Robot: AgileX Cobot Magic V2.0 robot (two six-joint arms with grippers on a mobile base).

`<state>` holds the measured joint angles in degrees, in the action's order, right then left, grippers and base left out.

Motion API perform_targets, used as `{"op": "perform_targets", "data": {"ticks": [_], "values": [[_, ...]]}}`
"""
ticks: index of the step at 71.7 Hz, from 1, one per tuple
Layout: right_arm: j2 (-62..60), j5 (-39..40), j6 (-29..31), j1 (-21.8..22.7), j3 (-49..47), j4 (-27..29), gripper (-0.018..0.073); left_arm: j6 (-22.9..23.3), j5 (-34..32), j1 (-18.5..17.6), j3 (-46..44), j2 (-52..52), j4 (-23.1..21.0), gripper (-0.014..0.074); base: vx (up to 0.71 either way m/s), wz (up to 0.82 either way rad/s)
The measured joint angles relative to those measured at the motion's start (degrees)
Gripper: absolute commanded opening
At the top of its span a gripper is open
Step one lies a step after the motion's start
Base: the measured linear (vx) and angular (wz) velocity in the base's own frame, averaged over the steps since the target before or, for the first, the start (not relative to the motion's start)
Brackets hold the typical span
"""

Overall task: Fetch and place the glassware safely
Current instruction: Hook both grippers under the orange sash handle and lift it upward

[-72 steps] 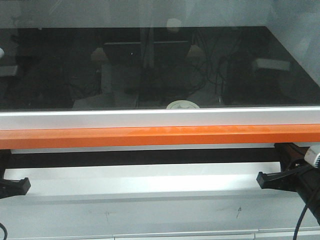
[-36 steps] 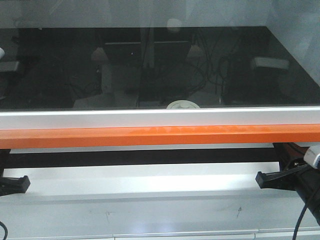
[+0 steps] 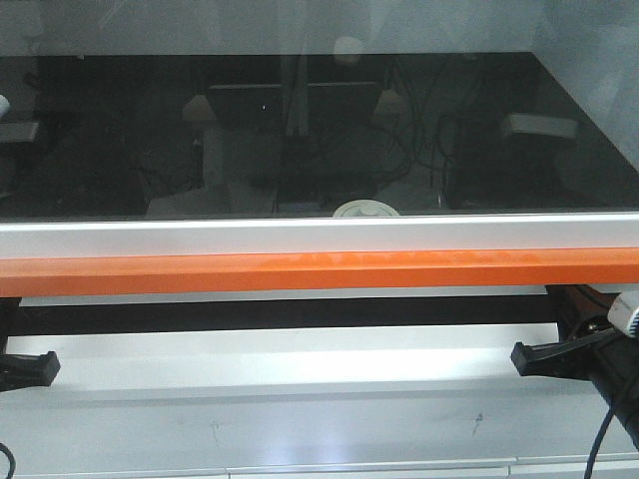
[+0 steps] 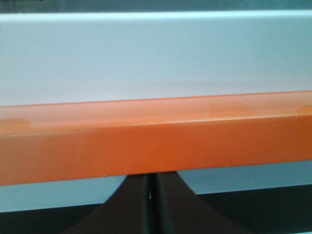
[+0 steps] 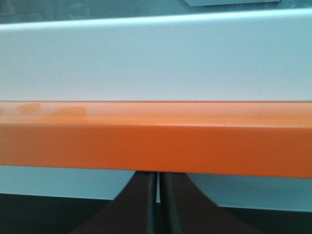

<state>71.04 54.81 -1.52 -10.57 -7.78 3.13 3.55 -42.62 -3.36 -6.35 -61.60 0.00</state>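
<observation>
Dark glass pane (image 3: 319,130) filling upper front view, reflecting cables. White frame (image 3: 319,236) and orange bar (image 3: 319,271) running across beneath it; wrist views showing only these, close and blurred. Left gripper (image 4: 150,197) and right gripper (image 5: 157,200) sitting below bar, jaws nearly touching, gripping nothing. Only front view showing glass jar (image 3: 364,210): off-white lid peeking above frame, mid-width, through pane.

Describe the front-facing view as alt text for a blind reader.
An orange bar runs beneath a white-framed dark glass panel, where a round off-white lid shows at the lower edge. Below the bar sit the left gripper and right gripper.
</observation>
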Motion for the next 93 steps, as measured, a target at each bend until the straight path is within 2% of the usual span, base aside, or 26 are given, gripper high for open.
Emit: {"op": "perform_targets", "data": {"ticks": [17, 30, 46, 70, 93], "values": [[0.01, -1.66, 0.0, 0.0, -1.36, -1.22, -0.0001, 0.0, 1.67, 0.0, -0.85, 0.36, 0.0, -0.0007, 0.0, 0.0], [-1.41, -5.62, 0.0, -0.17, -2.83, -5.83, -0.0001, -0.05, 2.12, 0.0, -1.0, 0.99, 0.0, -0.0007, 0.0, 0.0], [-5.88, -11.46, 0.0, -0.23, -3.78, -5.55, -0.0001, -0.16, 5.16, 0.0, -2.01, 3.21, 0.0, -0.0007, 0.0, 0.0], [-10.83, -13.52, 0.0, 0.07, -4.19, -3.13, -0.0001, -0.04, 9.28, 0.0, -4.89, 6.35, 0.36, -0.0007, 0.0, 0.0], [-15.36, -19.75, 0.17, 0.07, -8.16, -2.83, -0.0001, 0.11, 12.86, 0.0, -8.1, 10.0, 0.53, -0.0007, 0.0, 0.0]]}}
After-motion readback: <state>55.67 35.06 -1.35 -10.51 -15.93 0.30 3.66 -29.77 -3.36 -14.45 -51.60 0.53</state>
